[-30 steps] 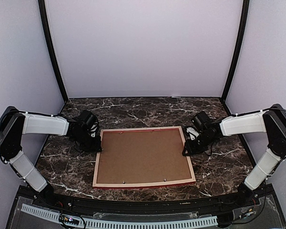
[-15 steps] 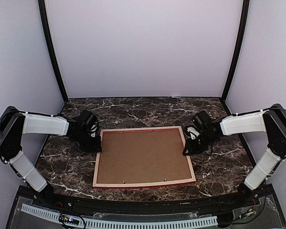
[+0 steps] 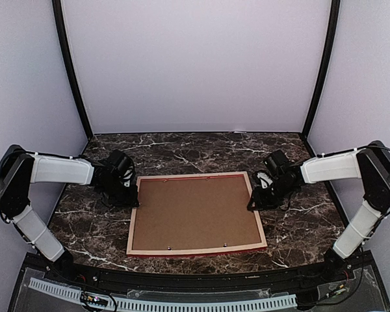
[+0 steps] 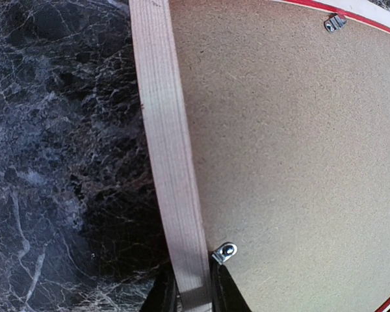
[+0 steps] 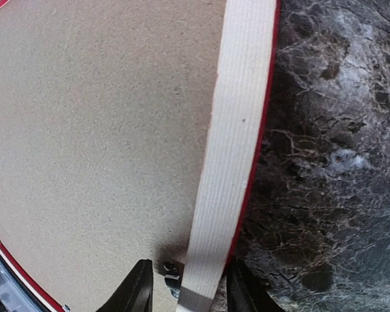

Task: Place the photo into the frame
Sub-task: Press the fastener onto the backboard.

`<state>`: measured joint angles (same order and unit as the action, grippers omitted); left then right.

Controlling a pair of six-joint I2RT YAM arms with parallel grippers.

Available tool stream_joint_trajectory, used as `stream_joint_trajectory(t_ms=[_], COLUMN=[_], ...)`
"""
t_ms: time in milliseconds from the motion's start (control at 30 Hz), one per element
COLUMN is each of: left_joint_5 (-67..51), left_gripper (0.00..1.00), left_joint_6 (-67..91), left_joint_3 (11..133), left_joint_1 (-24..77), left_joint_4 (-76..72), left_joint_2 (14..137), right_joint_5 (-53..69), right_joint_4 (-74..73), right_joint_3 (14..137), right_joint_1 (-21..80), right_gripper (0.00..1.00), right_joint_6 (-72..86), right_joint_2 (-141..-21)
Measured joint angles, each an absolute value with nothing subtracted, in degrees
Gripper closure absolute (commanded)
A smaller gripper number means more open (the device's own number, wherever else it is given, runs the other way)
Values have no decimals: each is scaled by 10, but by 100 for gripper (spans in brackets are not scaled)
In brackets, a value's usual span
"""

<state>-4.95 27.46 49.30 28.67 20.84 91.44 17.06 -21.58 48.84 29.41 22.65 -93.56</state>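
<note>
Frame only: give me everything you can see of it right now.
The frame lies flat, face down on the marble table: thin pale wood rails up, bright red along the outer edges. The brown backing board sits inside it, with small metal clips at the rails. The left pincer is clamped across the left rail; the right pincer straddles the right rail, jaws apart.
</note>
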Motion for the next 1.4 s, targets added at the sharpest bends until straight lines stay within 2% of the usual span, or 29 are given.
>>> stream_joint_trajectory(t_ms=[167,433,700,967,1400], left_joint_5=[-49,-49,-49,-50,-50], left_gripper=[84,84,84,83,83], left_joint_6=[275,275,275,275,275], left_joint_3=[493,493,493,493,493], left_joint_1=[287,287,287,288,289], left_joint_4=[208,208,208,206,203], left_joint_2=[914,914,914,915,915], right_joint_5=[174,186,188,190,200], right_joint_4=[-215,-215,-225,-258,-273], right_joint_3=[488,488,496,522,529], right_joint_1=[286,274,272,273,272], right_gripper=[72,79,75,64,60], right_joint_6=[243,256,227,165,138], right_joint_2=[-939,-940,-946,-963,-965])
